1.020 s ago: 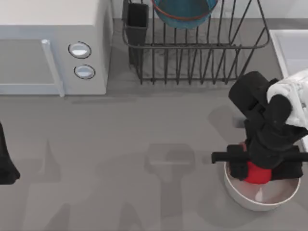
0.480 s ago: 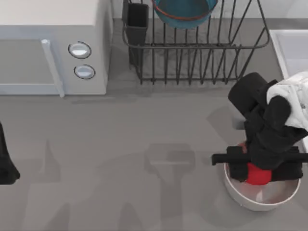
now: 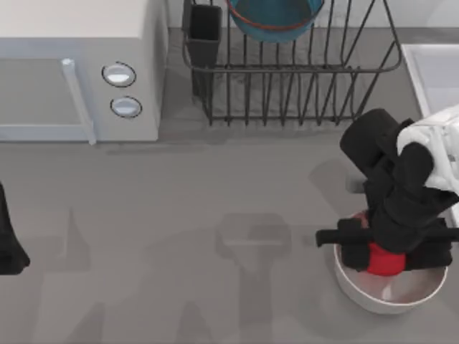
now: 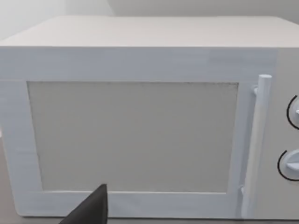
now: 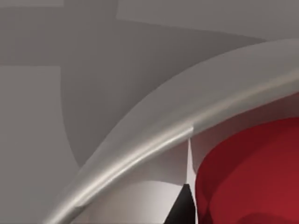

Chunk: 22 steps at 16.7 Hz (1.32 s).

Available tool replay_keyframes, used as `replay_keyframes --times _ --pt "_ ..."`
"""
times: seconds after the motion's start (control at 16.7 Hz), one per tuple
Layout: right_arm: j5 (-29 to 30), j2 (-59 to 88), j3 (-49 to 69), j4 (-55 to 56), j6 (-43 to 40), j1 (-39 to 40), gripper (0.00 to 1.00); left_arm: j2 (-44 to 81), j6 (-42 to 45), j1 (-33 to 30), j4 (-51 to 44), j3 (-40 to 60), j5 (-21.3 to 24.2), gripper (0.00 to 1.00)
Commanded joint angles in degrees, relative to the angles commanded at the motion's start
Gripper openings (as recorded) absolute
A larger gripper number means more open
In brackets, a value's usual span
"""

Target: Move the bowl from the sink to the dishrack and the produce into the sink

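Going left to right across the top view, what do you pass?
Left gripper at the left edge → microwave → dishrack holding the teal bowl → white bowl with the red produce → sink.

No legible text, labels, brands, numbers or signs on any surface; the microwave (image 3: 79,68) carries two round knobs (image 3: 119,74) (both unmarked), and its door (image 4: 133,135) is blank.

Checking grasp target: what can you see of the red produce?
The produce is a small, smooth, bright red rounded item with no markings, sitting inside the white bowl near the table's right front. The right claw is down over it, hiding its upper part; contact can't be confirmed. The right wrist view shows its glossy red side beside the bowl's rim.
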Motion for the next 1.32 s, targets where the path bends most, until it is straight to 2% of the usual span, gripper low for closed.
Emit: replay_keyframes --times 0.66,1.08,1.32 --pt "-0.1 -7.2 14.6 -22.2 -0.3 -0.1 0.0 0.0 0.0 0.0 0.0 0.0 0.0 1.0" --pt "-0.6 -7.2 14.7 -22.2 -0.5 -0.5 0.0 0.0 0.0 0.0 0.0 0.0 0.0 1.0" --pt "-6.1 -6.8 10.7 -14.5 -3.2 -6.5 0.0 0.0 0.0 0.0 0.0 0.0 0.0 1.0"
